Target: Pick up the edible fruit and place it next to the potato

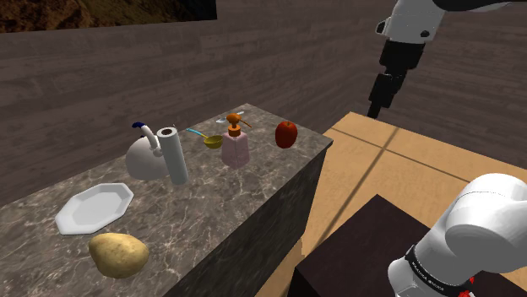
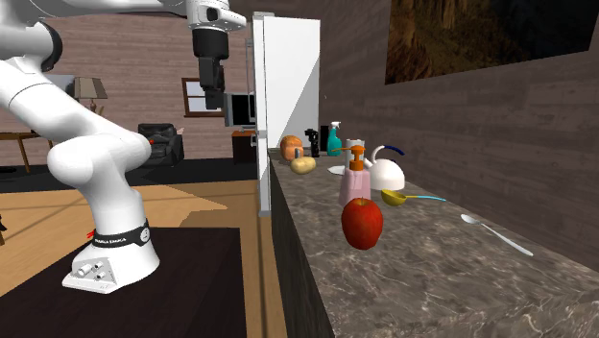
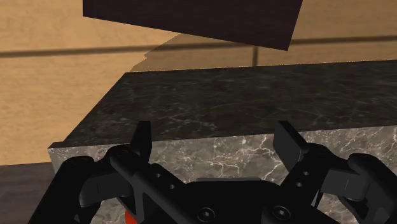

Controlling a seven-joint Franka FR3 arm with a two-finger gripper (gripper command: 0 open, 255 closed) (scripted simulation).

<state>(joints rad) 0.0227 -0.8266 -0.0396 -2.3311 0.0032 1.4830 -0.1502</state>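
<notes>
Claw: I am holding my gripper released, its two fingers standing apart with nothing between them.
Claw's place: it is hanging high beyond the end of the marble counter, up and to the right of the pink pump bottle in the shoulder view, over the wooden floor.
Fruit: the red apple is sitting upright near the counter's corner, just right of the pump bottle in the shoulder view and not touching it.
Potato: the potato is lying at the counter's other end, well to the lower left of the pump bottle.
In the way: a yellow scoop with a blue handle is lying just left of the pump bottle. A white paper roll and a white kettle are standing farther left, close together. A white plate is lying beyond them, near the potato.
Wall side: a silver spoon is lying behind the pump bottle, toward the wall.
</notes>
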